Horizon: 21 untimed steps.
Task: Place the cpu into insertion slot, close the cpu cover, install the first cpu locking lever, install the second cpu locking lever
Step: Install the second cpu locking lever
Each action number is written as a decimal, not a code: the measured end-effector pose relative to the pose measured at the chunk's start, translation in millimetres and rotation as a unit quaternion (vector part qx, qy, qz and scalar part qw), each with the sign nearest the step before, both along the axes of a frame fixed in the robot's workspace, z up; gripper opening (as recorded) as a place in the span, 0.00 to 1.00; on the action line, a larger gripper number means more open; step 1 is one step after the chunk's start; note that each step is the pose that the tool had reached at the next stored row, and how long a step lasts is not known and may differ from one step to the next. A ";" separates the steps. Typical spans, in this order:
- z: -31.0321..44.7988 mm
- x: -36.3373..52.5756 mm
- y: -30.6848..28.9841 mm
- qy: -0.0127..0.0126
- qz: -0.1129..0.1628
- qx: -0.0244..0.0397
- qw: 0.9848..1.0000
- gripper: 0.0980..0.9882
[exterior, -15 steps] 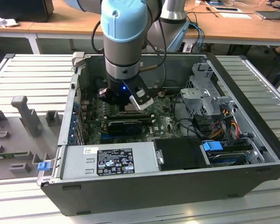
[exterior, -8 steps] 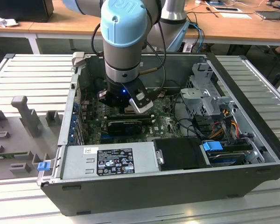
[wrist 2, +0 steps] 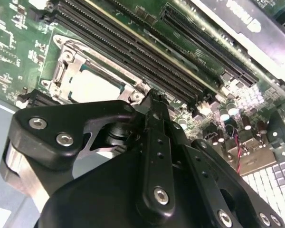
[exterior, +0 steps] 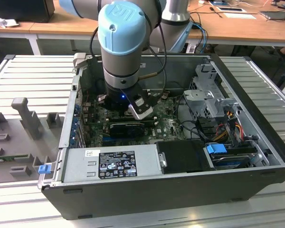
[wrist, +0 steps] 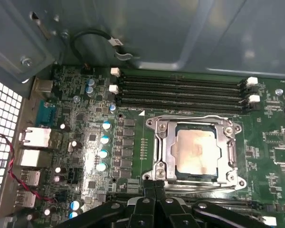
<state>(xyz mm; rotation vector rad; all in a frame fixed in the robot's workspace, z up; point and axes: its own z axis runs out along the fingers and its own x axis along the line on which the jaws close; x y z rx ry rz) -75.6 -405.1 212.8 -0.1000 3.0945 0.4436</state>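
- A workshop: a ribbed grey tabletop [exterior: 33, 71] carries an open computer case [exterior: 171, 190], with wooden desks [exterior: 133, 26] along the back.
- Nearest the exterior view, a silver power supply [exterior: 109, 164] lies along the case's front edge, and a blue-tabbed drive bay [exterior: 218, 149] sits toward that view's right.
- Behind these, the arm [exterior: 126, 42] reaches straight down into the case over the green motherboard [exterior: 168, 126].
- In both wrist views the gripper [wrist: 154, 184] has its black fingers [wrist 2: 154, 107] pressed together, holding nothing, the tips just beside the edge of the insertion slot [wrist: 161, 142].
- The cpu [wrist: 195, 149] lies flat in that socket, its tan-silver face showing through the window of the cpu cover [wrist: 230, 152], which lies down around it.
- Just past the socket run long black memory slots [wrist: 180, 90] with white end clips.
- Farthest in, the grey case wall [wrist: 156, 28] rises, with a black cable [wrist: 92, 40] looped against it.
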 end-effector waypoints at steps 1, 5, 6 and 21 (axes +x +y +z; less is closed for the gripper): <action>-2.4 0.0 0.0 0.000 0.000 0.000 1.000 0.01; -8.2 -0.1 0.0 0.000 0.000 0.004 1.000 0.01; -8.9 -0.1 0.0 0.000 0.000 0.006 1.000 0.01; -18.6 -0.2 -0.4 0.000 0.000 0.024 1.000 0.01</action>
